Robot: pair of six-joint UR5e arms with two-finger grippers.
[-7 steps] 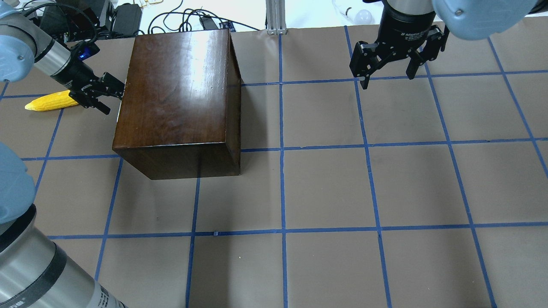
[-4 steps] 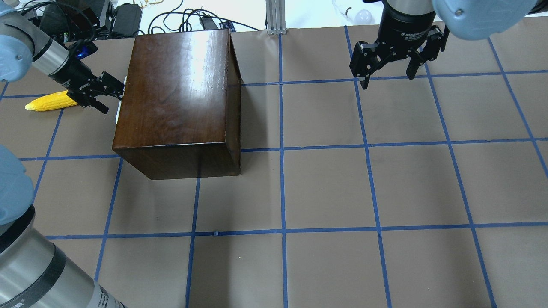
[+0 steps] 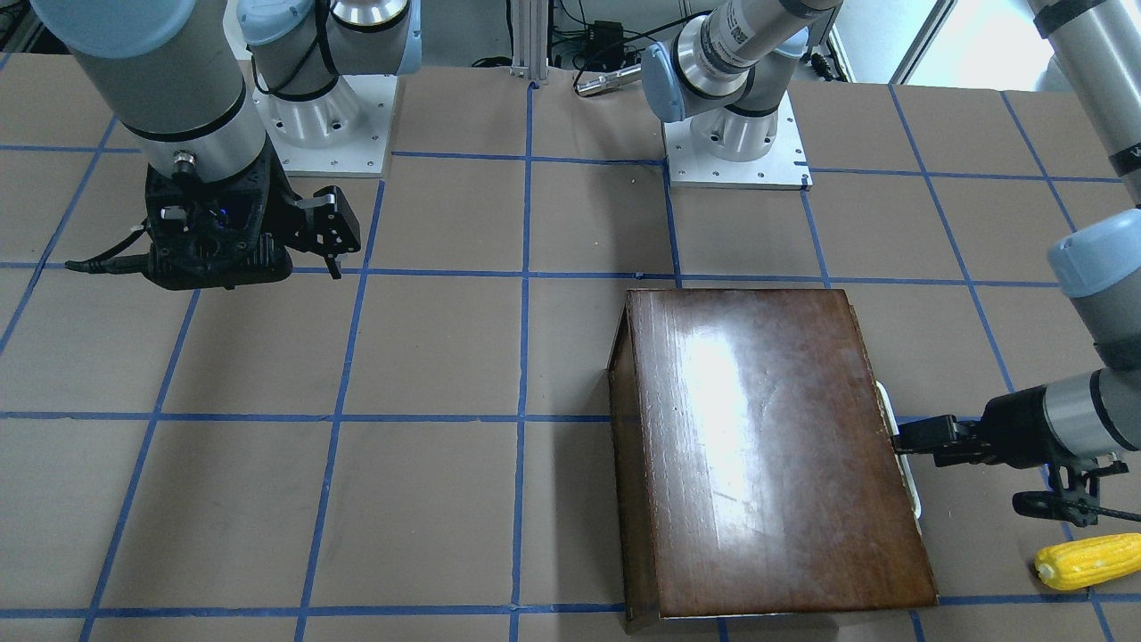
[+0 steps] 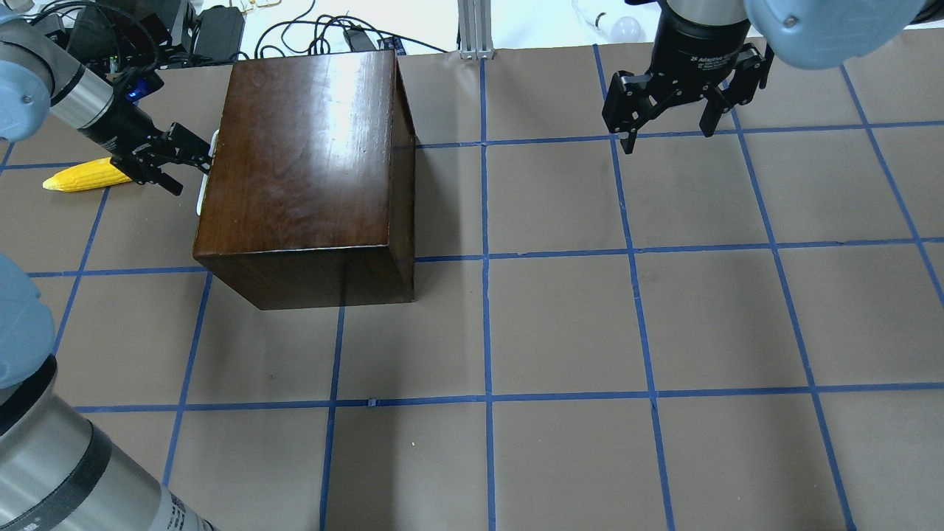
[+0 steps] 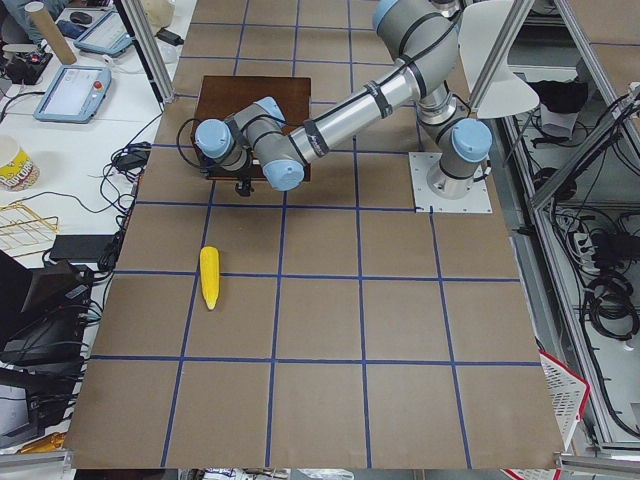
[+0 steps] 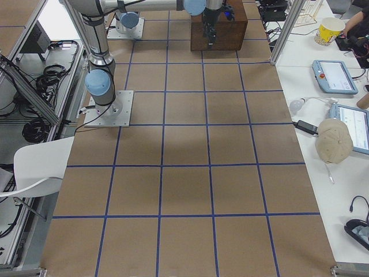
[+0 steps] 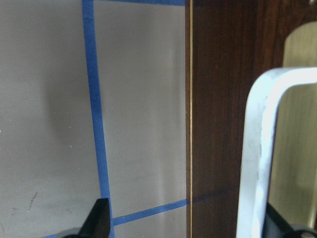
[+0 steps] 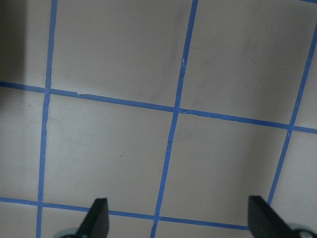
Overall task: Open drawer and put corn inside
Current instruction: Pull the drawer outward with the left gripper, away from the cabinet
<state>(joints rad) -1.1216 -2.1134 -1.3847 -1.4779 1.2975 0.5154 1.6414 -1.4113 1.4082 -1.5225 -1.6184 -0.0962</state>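
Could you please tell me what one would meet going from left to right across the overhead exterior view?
corn → left gripper → box → right gripper

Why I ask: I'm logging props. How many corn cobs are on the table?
1. The corn lies on the table beyond the left end effector, off the handle side of the wooden box. Any inside it would be hidden.
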